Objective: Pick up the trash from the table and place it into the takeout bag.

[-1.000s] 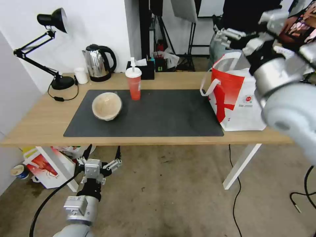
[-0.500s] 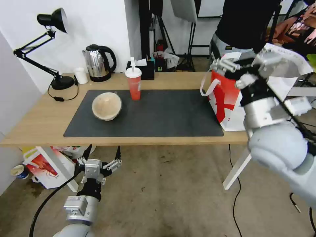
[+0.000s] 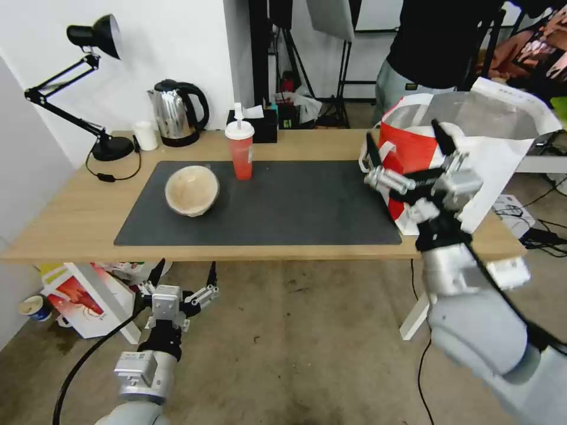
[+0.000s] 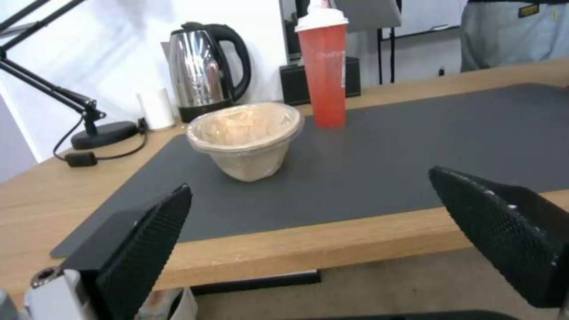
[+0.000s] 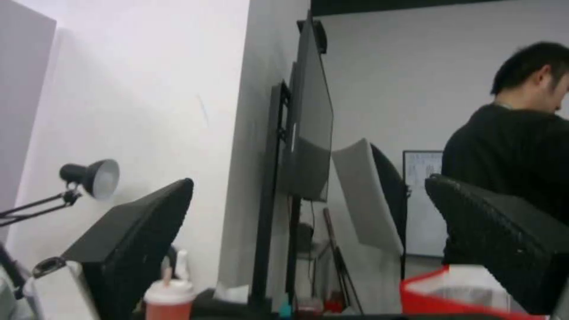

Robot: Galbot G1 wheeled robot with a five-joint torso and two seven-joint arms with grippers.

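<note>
On the dark mat [image 3: 295, 206] of the table [image 3: 71, 218], a round beige bowl [image 3: 192, 190] sits left of centre, with a red drink cup [image 3: 240, 150] with white lid and straw behind it. The takeout bag [image 3: 413, 156] stands open at the table's right end, showing its foil lining. My right gripper [image 3: 407, 147] is open and empty, hanging just in front of the bag's red panel. My left gripper [image 3: 184, 273] is open and empty below the table's front edge. The left wrist view faces the bowl [image 4: 246, 140] and cup [image 4: 323, 66]. The right wrist view catches the cup [image 5: 169, 302] and bag rim [image 5: 468, 293].
A desk lamp [image 3: 97, 35], kettle [image 3: 177, 112], small white cup [image 3: 144, 136] and black tissue box [image 3: 263, 124] line the table's far edge. A person [image 3: 437, 41] stands behind the bag. A white-and-red carton [image 3: 77, 295] sits on the floor under the left end.
My right arm has come down from above the bag to in front of its red panel, gripper open. The left arm, bowl and cup have not moved.
</note>
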